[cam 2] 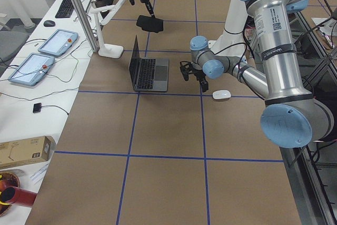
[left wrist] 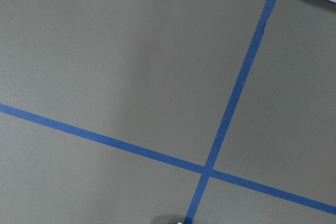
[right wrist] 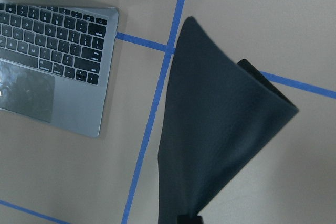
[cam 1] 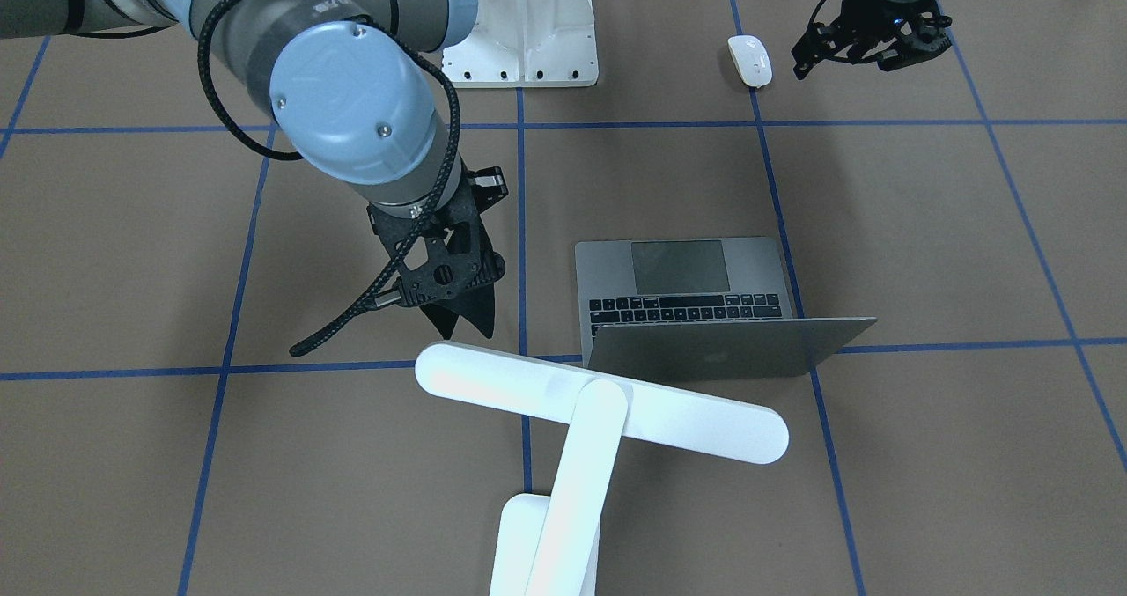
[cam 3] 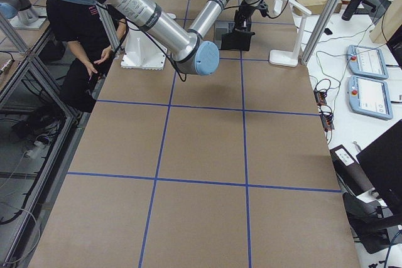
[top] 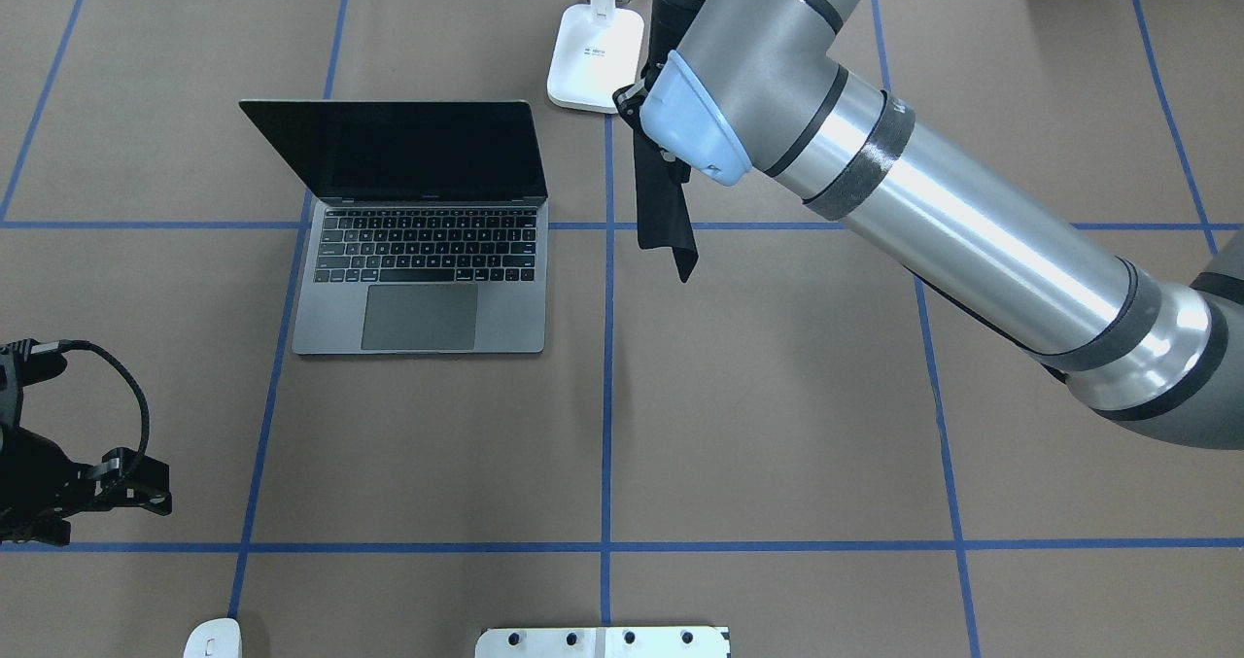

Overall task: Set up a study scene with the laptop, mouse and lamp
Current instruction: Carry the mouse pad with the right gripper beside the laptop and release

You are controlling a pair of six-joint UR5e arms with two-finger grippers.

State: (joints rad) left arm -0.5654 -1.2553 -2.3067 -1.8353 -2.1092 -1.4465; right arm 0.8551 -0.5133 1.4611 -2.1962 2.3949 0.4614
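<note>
Currently the slim space-grey metal laptop (top: 418,318) sits open on the brown, blue-taped table (top: 777,425). The glossy white bar-headed desk lamp (cam 1: 599,411) stands near the corner of its lid, and the small white oval mouse (cam 1: 749,60) lies well apart, towards the robot's base. The right gripper (cam 1: 467,314) is clamped on a limp black square pad (right wrist: 210,129) hanging beside the keyboard — lowered carelessly, it could drape onto the laptop or land creased. The left gripper (cam 1: 872,50), jaws spread and empty, hovers near the mouse — a shallow grasp could let that smooth shell slip.

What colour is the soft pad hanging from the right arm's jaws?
The pad is plain black, shown best in the right wrist-mounted view.
</note>
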